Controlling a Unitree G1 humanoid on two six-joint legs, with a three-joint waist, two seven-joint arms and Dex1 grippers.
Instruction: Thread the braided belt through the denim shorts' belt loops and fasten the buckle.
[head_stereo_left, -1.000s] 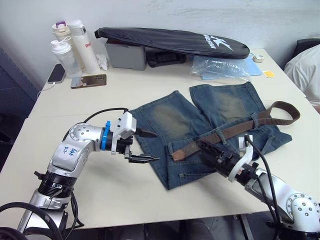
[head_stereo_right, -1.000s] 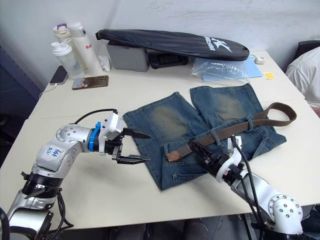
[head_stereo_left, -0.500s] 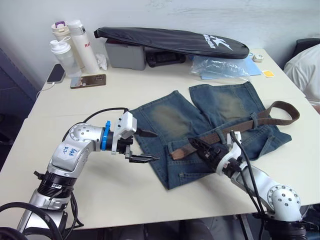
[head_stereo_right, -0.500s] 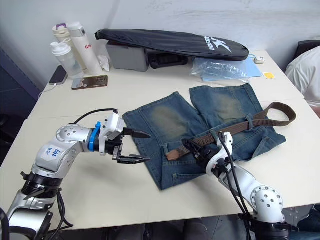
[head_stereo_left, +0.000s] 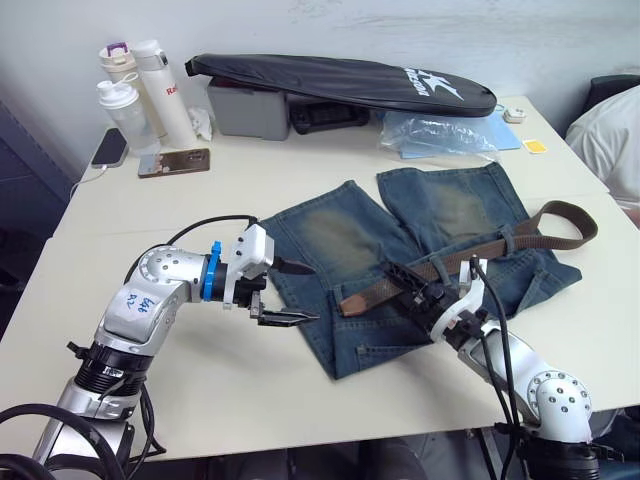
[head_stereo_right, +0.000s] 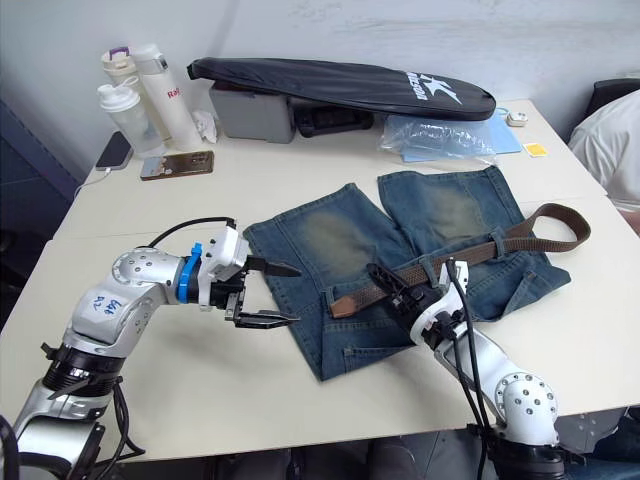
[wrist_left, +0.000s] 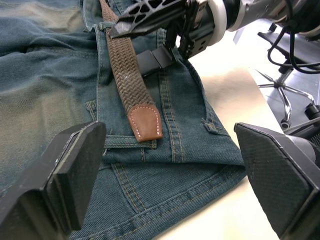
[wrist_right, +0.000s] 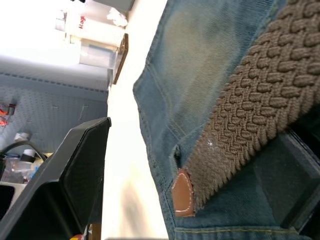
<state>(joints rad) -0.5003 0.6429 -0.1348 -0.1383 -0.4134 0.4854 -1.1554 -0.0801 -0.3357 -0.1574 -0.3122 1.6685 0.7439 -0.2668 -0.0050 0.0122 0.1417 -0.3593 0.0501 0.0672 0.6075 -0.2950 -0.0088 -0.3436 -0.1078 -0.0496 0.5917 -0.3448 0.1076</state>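
Observation:
The denim shorts (head_stereo_left: 350, 240) lie flat on the table with the waistband toward me. The braided belt (head_stereo_left: 520, 232) runs along the waistband under two belt loops (head_stereo_right: 493, 243), and its tan tapered tip (wrist_left: 145, 124) rests on the denim. At the far right the belt curls into a loop (head_stereo_left: 572, 212); I cannot make out the buckle. My right gripper (head_stereo_left: 402, 284) is open and straddles the belt a little behind the tip, with the belt lying against one finger (wrist_right: 295, 195). My left gripper (head_stereo_left: 310, 293) hangs open at the shorts' left edge, holding nothing.
A black racket bag (head_stereo_left: 340, 80) lies on a grey box (head_stereo_left: 250, 108) at the back. Bottles (head_stereo_left: 150, 85) and two phones (head_stereo_left: 177, 161) stand back left. A clear plastic bag (head_stereo_left: 435, 135) lies behind the shorts. A person's sleeve (head_stereo_left: 608, 140) shows at the right edge.
My right gripper has moved forward over the waistband and now straddles the belt near its tip. The left gripper has stayed where it was.

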